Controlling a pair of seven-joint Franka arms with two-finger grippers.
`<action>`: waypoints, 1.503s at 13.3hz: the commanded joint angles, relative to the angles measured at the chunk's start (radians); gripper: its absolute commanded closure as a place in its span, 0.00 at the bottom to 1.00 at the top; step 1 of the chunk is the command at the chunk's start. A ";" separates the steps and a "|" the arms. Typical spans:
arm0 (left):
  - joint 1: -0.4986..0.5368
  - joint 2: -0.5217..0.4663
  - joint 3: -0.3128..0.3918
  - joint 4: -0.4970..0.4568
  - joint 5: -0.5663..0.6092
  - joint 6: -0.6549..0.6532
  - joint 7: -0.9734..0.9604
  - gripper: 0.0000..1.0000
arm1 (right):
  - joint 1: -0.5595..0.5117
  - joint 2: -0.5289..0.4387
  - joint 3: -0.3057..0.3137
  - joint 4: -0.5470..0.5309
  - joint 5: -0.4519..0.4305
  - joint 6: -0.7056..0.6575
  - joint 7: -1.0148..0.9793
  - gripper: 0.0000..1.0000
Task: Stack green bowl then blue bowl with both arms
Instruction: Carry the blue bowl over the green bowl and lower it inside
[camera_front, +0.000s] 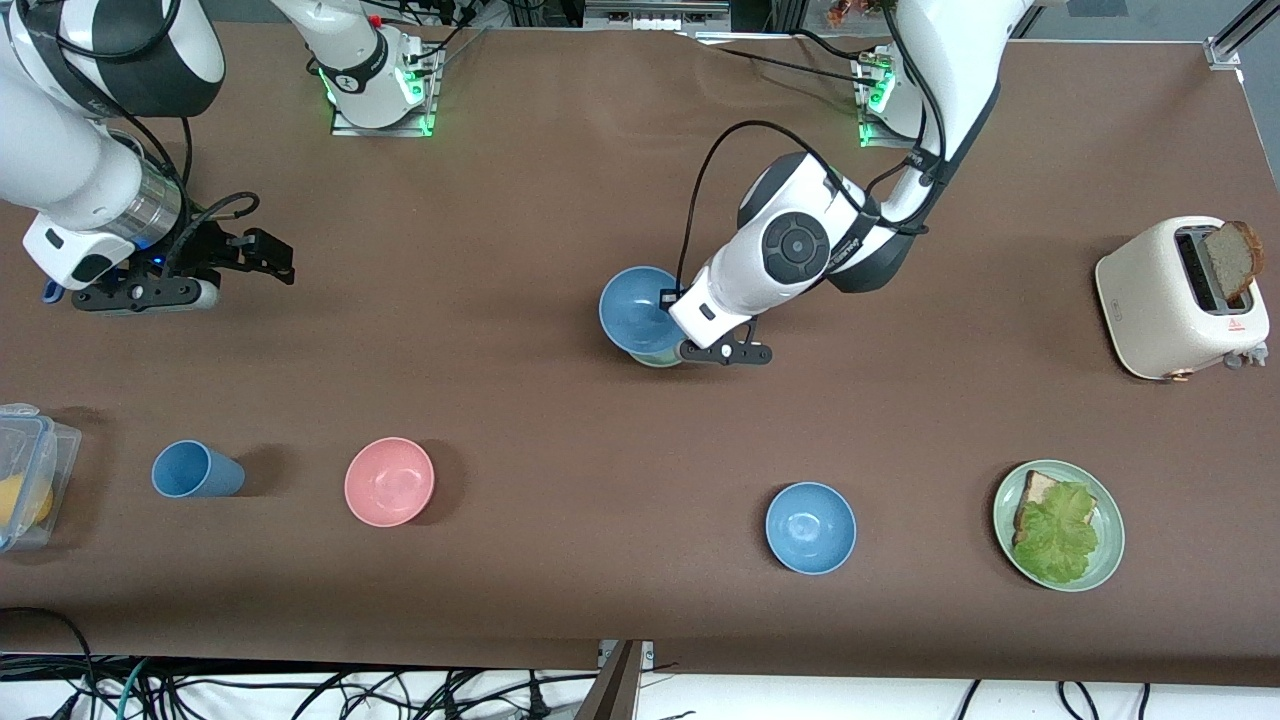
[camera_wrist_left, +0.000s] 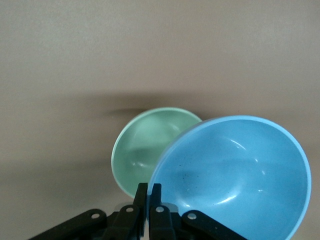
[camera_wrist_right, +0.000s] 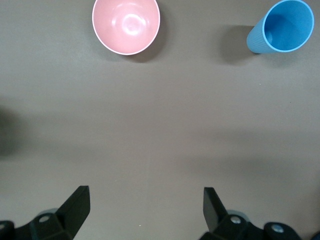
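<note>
The brighter blue bowl (camera_front: 810, 527) lies nearest the camera, a spare and no part of the stack. Farther from the camera, mid-counter, the blue bowl (camera_wrist_left: 235, 175) hangs tilted in the left gripper (camera_wrist_left: 149, 200), whose fingers are pinching its rim; it is over the green bowl (camera_wrist_left: 145, 150), probably not yet seated, so it can settle inside. The right gripper (camera_wrist_right: 146, 205) waits toward its own end of the counter (camera_front: 560, 180), fingers spread with nothing between them, over bare surface near the pink bowl (camera_wrist_right: 126, 25) and blue cup (camera_wrist_right: 281, 27).
</note>
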 joint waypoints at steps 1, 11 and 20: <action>-0.016 0.008 0.018 0.030 -0.005 -0.002 0.009 1.00 | -0.006 -0.015 -0.003 -0.006 0.019 0.006 -0.027 0.00; -0.034 0.024 0.024 -0.021 0.156 -0.002 0.006 1.00 | -0.006 -0.011 -0.003 -0.006 0.018 0.013 -0.027 0.00; -0.043 0.034 0.025 -0.048 0.164 0.029 0.005 0.00 | -0.006 -0.009 -0.003 -0.006 0.018 0.013 -0.027 0.00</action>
